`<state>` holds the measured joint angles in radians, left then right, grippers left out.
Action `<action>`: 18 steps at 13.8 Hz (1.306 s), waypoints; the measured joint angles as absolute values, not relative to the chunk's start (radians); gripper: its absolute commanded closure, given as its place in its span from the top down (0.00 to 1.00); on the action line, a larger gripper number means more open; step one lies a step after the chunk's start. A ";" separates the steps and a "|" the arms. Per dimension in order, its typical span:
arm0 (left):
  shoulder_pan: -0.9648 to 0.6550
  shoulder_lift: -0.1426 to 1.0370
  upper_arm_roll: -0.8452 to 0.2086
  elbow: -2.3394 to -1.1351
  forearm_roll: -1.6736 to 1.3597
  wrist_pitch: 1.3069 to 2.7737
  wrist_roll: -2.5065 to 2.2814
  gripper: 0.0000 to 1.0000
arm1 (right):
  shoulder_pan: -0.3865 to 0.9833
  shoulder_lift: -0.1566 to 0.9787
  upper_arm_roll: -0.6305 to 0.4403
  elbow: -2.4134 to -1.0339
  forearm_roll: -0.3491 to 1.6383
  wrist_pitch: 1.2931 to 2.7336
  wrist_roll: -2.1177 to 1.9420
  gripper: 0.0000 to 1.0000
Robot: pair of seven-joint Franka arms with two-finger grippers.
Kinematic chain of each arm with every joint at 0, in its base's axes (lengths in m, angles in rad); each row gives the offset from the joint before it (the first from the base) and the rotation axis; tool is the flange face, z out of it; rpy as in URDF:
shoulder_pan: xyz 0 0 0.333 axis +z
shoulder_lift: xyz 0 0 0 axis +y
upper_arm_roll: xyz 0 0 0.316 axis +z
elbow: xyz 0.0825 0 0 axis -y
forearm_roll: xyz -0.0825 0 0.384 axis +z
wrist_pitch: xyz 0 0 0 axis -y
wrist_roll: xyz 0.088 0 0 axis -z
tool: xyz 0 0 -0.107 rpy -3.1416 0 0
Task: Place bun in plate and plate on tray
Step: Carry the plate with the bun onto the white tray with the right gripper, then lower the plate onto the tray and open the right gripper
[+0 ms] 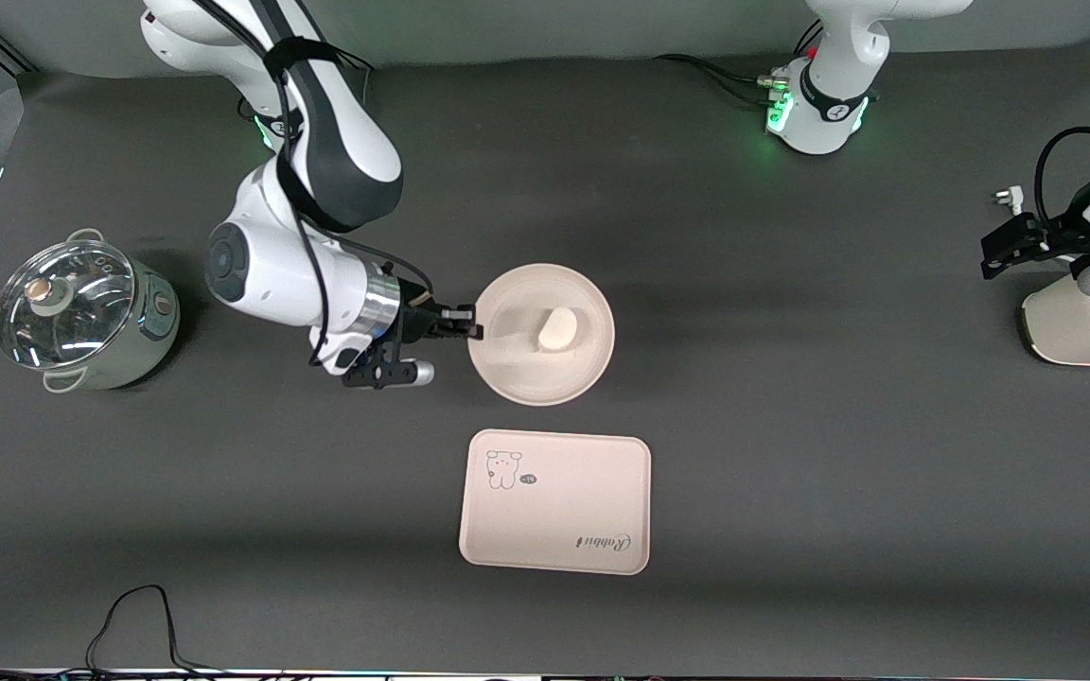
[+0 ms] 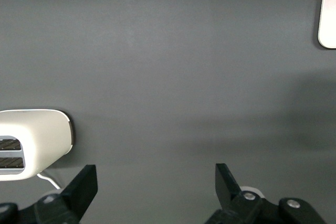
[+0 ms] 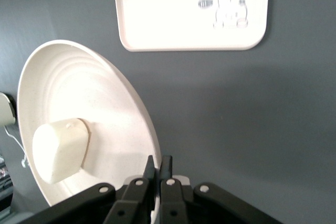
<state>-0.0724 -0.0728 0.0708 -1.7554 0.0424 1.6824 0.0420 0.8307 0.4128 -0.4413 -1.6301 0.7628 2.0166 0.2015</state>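
The round cream plate (image 1: pixel 526 378) is near the middle of the table with the small off-white bun (image 1: pixel 559 330) lying in it. My right gripper (image 1: pixel 474 330) is shut on the plate's rim at the side toward the right arm's end. In the right wrist view the fingers pinch the rim of the plate (image 3: pixel 115 103), with the right gripper (image 3: pixel 158 163) beside the bun (image 3: pixel 59 149). The cream rectangular tray (image 1: pixel 554 511) lies nearer to the front camera than the plate, bare, and the tray (image 3: pixel 173 19) shows its rabbit drawing. My left gripper (image 2: pixel 156 182) waits open and holds nothing, at the left arm's end of the table (image 1: pixel 1004 248).
A pale green pot with a glass lid (image 1: pixel 81 317) stands at the right arm's end of the table. A white appliance (image 1: pixel 1084 322) sits at the left arm's end, under the left gripper. Black cables (image 1: pixel 138 615) lie along the table's front edge.
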 measured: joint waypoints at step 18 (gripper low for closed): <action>-0.073 -0.068 0.069 -1.756 0.042 1.686 0.042 1.00 | 0.639 1.108 -0.331 -1.086 0.964 2.335 0.273 0.00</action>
